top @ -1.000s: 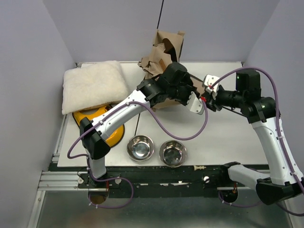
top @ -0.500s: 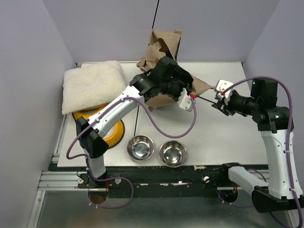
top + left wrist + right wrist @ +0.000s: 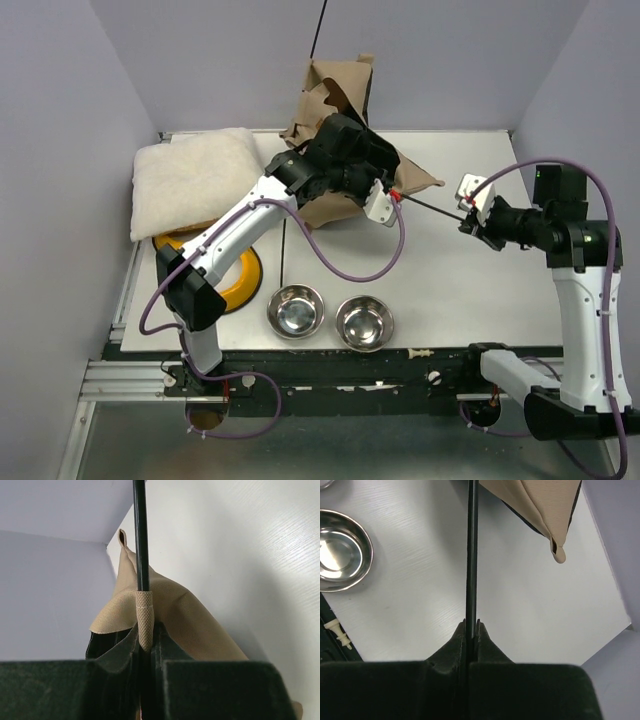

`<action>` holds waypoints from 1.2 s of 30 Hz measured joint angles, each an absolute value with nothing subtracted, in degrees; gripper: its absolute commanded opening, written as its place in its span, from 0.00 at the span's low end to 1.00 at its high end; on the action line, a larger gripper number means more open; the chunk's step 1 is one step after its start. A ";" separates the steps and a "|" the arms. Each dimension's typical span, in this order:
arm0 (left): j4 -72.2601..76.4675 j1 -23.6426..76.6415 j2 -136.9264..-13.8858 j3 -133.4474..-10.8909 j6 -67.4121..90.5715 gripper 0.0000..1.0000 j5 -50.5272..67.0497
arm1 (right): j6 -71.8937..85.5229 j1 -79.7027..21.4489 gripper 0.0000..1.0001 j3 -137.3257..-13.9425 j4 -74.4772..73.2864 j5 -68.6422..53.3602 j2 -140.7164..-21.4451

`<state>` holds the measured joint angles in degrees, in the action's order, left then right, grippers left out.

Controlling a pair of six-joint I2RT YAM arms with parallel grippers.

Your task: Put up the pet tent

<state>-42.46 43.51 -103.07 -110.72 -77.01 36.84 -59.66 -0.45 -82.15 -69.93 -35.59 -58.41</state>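
Observation:
The pet tent (image 3: pixel 335 100) is a crumpled heap of tan fabric at the back middle of the table, with one thin black pole (image 3: pixel 318 30) sticking up from it. My left gripper (image 3: pixel 384 198) is shut on the tent's corner. In the left wrist view, its jaws (image 3: pixel 148 647) pinch the tan pole sleeve (image 3: pixel 145 612), with the pole (image 3: pixel 141 535) running out of it. A black pole (image 3: pixel 432 206) spans from there to my right gripper (image 3: pixel 468 216), which is shut on it. The right wrist view shows that pole (image 3: pixel 472 555) clamped between the jaws (image 3: pixel 471 626), and the tent's corner (image 3: pixel 540 505) beyond.
A cream fluffy cushion (image 3: pixel 195 180) lies at the back left, partly over an orange ring-shaped item (image 3: pixel 240 270). Two steel bowls (image 3: pixel 295 310) (image 3: pixel 365 322) sit near the front edge; one bowl (image 3: pixel 340 550) shows in the right wrist view. Another black pole (image 3: pixel 285 250) lies on the table.
My right gripper slid right along the pole, opening partway and shutting on it again farther out. My left gripper moved back and left with the tent corner, drawing the fabric with it.

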 measured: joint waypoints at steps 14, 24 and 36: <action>-35.77 50.43 -103.09 -109.12 -71.29 0.27 28.16 | -59.79 -0.03 0.01 -84.03 -71.90 -39.29 -61.89; -36.18 51.92 -105.19 -110.37 -67.55 0.05 23.73 | -56.12 -5.08 0.01 -83.11 -65.54 -39.62 -67.40; -35.62 51.86 -103.83 -107.26 -65.54 0.00 22.39 | -47.57 -11.64 0.01 -80.44 -56.27 -39.55 -70.19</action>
<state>-35.62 51.86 -103.83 -107.26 -65.54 22.39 -47.57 -11.64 -80.44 -56.27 -39.55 -70.19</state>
